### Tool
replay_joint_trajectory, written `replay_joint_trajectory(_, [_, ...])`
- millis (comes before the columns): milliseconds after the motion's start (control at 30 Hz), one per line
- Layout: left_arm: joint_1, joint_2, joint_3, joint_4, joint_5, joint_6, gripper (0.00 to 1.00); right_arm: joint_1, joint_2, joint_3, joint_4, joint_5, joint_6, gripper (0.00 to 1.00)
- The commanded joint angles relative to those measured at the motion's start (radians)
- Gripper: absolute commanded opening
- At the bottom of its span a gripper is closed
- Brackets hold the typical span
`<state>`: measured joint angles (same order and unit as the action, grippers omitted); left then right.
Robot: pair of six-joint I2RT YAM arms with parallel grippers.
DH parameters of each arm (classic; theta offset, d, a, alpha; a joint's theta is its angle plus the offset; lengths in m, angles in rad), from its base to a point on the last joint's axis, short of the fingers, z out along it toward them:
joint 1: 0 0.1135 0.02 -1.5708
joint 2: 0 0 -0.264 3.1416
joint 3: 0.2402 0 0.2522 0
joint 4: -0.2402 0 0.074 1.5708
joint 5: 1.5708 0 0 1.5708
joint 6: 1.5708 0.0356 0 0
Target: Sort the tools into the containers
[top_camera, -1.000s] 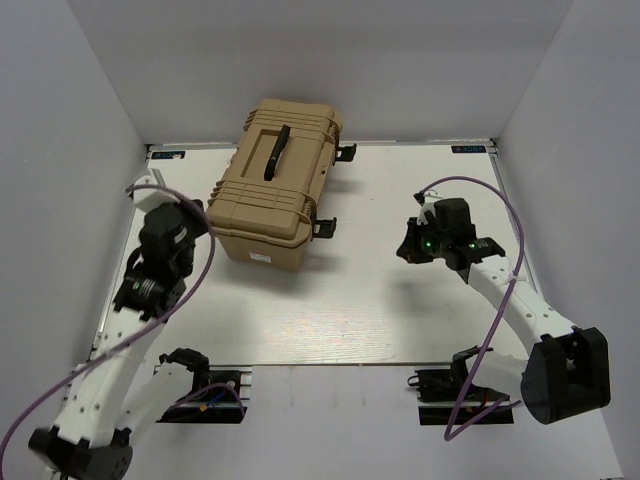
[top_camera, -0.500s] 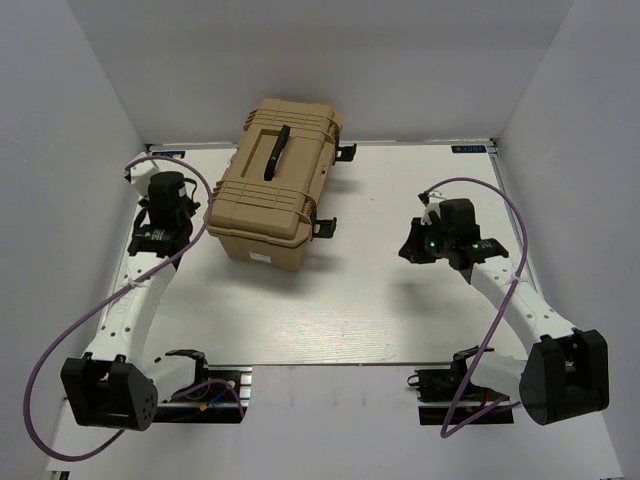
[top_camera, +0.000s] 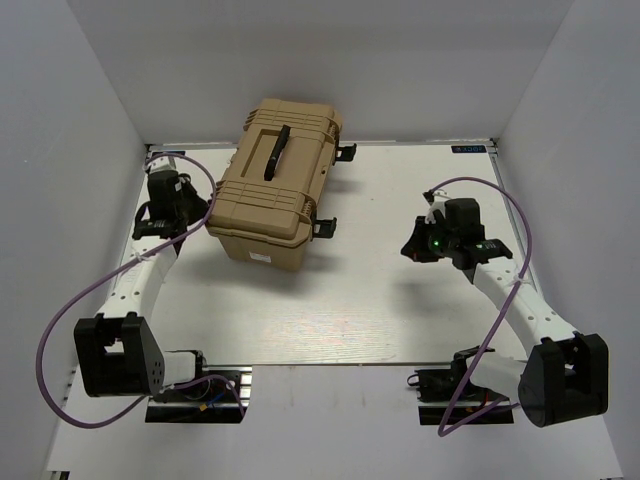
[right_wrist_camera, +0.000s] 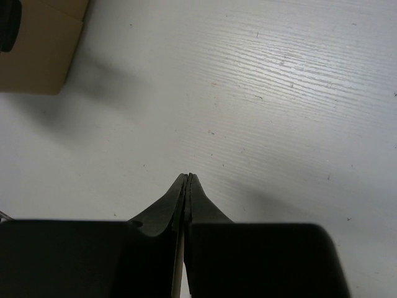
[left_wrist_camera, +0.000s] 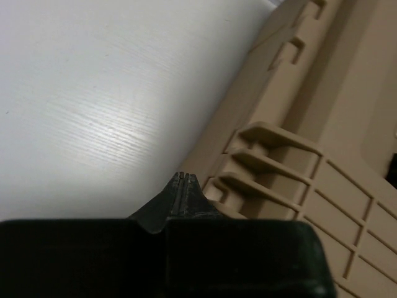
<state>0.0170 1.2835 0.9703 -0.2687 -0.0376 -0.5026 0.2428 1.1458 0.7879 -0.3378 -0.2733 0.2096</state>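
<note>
Jaws pinched together and empty on both arms, we have swung our left gripper (left_wrist_camera: 182,176) up beside the closed toolbox (top_camera: 272,190) at eleven o'clock (no tools in view), probably to open it, while our right gripper (right_wrist_camera: 188,177) waits at three.

Pale grey-white walls (top_camera: 330,60) enclose a white wood-grained counter (top_camera: 360,310); soft light gleams on it just ahead of the left gripper (left_wrist_camera: 182,179).
</note>
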Motion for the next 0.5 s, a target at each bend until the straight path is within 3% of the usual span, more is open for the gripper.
replay_joint_trajectory(0, [-0.006,-0.009,0.019,0.014,0.240,0.059,0.03,-0.011,-0.018,0.002,0.029,-0.021,0.011,0.00])
replay_joint_trajectory(267, [-0.028,-0.052,0.019,-0.043,0.419,0.079,0.03,-0.028,-0.015,0.004,0.029,-0.030,0.020,0.00])
replay_joint_trajectory(467, [-0.028,-0.102,0.019,-0.101,0.430,0.088,0.03,-0.042,-0.020,0.005,0.028,-0.035,0.020,0.00])
